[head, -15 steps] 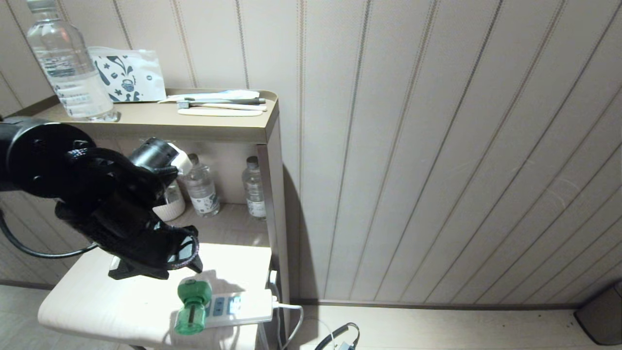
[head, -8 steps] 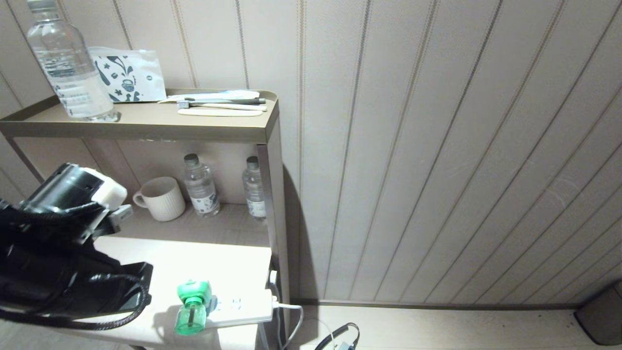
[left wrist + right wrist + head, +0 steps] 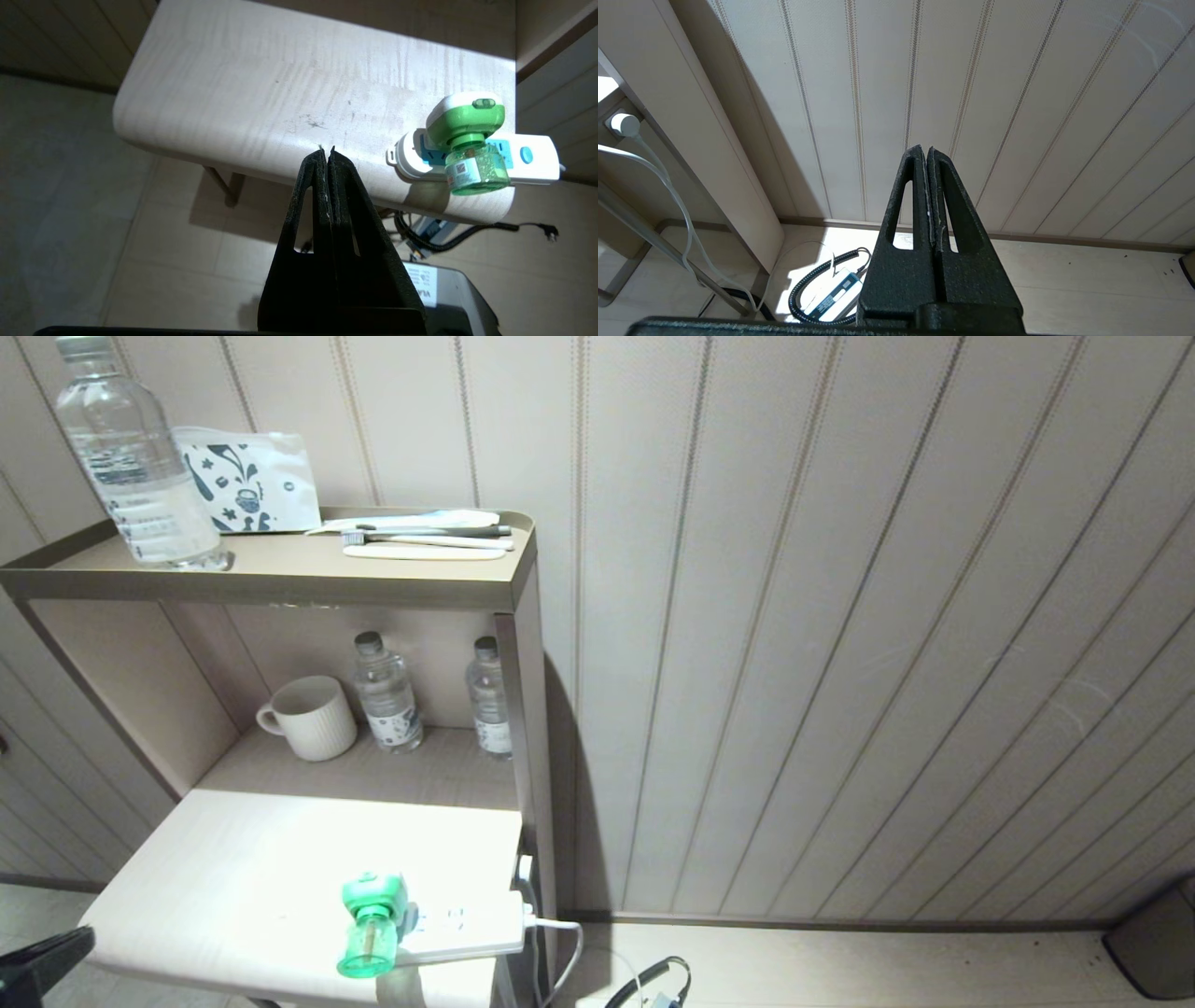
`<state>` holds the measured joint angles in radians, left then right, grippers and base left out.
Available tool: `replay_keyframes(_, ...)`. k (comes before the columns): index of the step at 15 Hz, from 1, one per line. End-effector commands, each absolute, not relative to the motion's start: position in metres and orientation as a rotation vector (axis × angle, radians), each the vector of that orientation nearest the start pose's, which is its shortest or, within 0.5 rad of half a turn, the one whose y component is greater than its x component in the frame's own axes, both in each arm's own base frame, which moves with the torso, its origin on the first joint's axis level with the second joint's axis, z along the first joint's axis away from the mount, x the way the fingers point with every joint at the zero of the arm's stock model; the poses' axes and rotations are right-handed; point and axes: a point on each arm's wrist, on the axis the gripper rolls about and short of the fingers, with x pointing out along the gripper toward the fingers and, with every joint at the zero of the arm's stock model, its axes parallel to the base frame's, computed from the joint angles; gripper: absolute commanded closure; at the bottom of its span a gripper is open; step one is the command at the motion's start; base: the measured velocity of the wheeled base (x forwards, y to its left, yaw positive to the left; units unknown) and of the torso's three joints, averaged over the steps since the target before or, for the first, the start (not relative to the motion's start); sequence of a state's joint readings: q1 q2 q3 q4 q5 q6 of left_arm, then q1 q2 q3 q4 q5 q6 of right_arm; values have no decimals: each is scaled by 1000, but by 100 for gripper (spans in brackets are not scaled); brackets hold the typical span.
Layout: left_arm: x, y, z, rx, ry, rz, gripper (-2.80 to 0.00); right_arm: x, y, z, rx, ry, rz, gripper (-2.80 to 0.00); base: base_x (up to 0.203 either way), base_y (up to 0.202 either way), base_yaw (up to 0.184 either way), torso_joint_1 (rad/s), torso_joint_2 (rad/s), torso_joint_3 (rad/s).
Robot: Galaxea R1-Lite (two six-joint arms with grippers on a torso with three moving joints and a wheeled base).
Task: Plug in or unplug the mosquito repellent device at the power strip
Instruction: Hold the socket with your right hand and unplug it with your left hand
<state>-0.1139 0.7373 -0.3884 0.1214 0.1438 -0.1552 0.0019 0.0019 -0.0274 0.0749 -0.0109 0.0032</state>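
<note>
Green-and-white plastic mosquito repellent device [image 3: 469,140]: seated in flat white power strip [image 3: 523,158], bench [image 3: 261,93] edge; closed, empty left hand [image 3: 325,149] nearer, well apart.

Ribbed mug [image 3: 308,717], three water bottles [image 3: 386,693], patterned pouch [image 3: 247,481]

Head camera overlooks the table [image 3: 233,896]; left wrist shares it; right faces wall [image 3: 971,93].

table top [image 3: 233,887] left of device [image 3: 372,922] bare, shelf post [image 3: 523,747] w/ strip [image 3: 467,924] crowd right
</note>
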Motion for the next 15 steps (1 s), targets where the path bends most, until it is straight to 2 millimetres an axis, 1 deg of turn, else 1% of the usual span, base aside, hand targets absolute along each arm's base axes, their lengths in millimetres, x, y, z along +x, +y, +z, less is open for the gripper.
replay_keyframes(1,8,2,145,-81,234,80,0,-25,0,75,3,49,-8,0,0,0,0,0,0,0)
replay_keyframes(3,-12,3,118,-43,141,72,0,-25,0,75,3,49,-8,0,0,0,0,0,0,0)
replay_keyframes(5,-24,2,95,-11,50,48,0,-25,0,75,3,51,-8,0,0,0,0,0,0,0)
replay_keyframes(6,-25,1,80,17,43,25,0,-25,0,75,3,49,-8,0,0,0,0,0,0,0)
replay_keyframes(7,-23,0,75,37,17,8,0,-25,0,75,3,50,-8,0,0,0,0,0,0,0)
replay_keyframes(8,-23,0,78,46,-21,2,0,-25,0,75,3,49,-8,0,0,0,0,0,0,0)
replay_keyframes(13,-23,0,80,54,-45,-1,0,-25,0,75,3,51,-8,0,0,0,0,0,0,0)
replay_keyframes(15,-23,0,87,42,-112,-2,0,-25,0,75,3,50,-8,0,0,0,0,0,0,0)
